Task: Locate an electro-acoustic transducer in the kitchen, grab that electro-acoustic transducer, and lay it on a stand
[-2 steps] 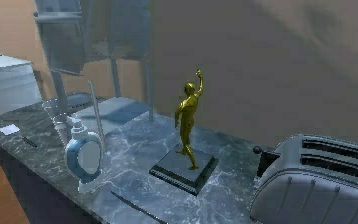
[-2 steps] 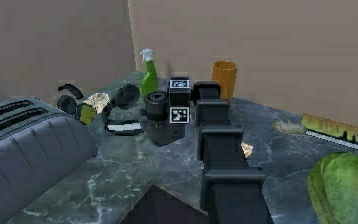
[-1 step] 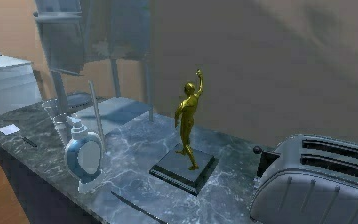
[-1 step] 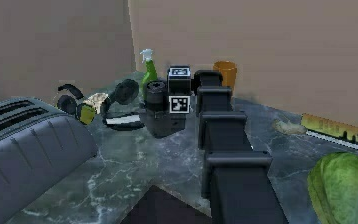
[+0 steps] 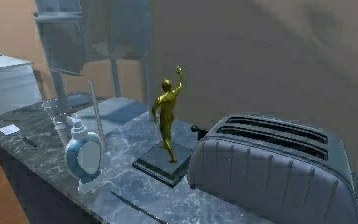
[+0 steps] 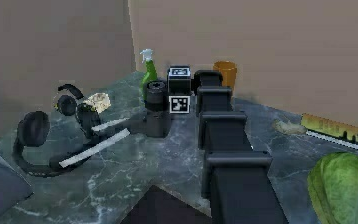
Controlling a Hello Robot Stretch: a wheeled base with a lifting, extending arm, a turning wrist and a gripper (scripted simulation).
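One pair of black headphones (image 6: 47, 135) lies on the grey marble counter (image 6: 137, 175) at the arm side view's left, ear cups down on the stone. The gripper's two pale thin fingers reach out to it, with a crumpled pale scrap (image 6: 97, 100) at its far side; what the scrap is cannot be told.

Containers: a green spray bottle (image 6: 147, 66) and an amber jar (image 6: 225, 72) stand at the far edge by the wall, contents not discernible.

Markings: two white squares (image 6: 180, 88) at the arm's far end carry black marks, not legible as words.

Arm (image 6: 232, 150): a dark square bar in stepped sections reaches from the near edge out over the counter. The gripper (image 6: 147, 115) sits left of the squares, right of the headphones. Whether it holds anything cannot be told.

A green leafy head (image 6: 342, 190) lies near right.

The forward view shows a golden statuette (image 5: 167, 110) on a dark base, a grey toaster (image 5: 272, 165) to its right, and a blue-and-white jug (image 5: 85, 155) to its left.
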